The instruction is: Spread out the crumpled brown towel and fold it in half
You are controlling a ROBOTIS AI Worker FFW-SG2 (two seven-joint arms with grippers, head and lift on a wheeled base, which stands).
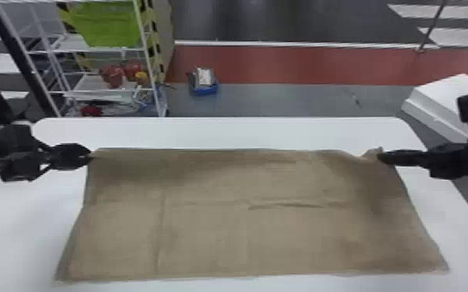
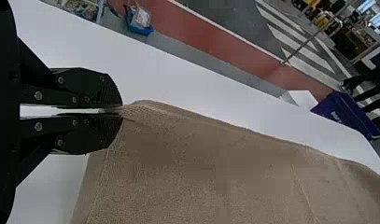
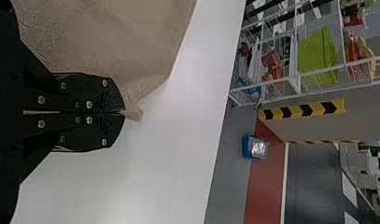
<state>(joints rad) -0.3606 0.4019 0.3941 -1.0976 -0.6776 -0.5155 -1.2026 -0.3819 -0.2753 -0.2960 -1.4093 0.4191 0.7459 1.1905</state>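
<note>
I see one brown towel [image 1: 206, 233] spread on one white table [image 1: 213, 132], two far corners pinched: one in my left gripper [image 1: 90, 156], one in my right gripper [image 1: 379, 157]. One blue bin [image 1: 205, 91] sits on the floor beyond.

The brown towel [image 1: 221, 233] is spread on the white table [image 1: 221, 132] as a broad, plain rectangle with a fine, fuzzy nap, its long sides running left to right. Both far corners are pinched, and the one at the far right bunches into a small peak, with a dip in the edge just beside it. A crease crosses the middle, rising into a low ridge right of centre; another runs near to far on the left.
</note>
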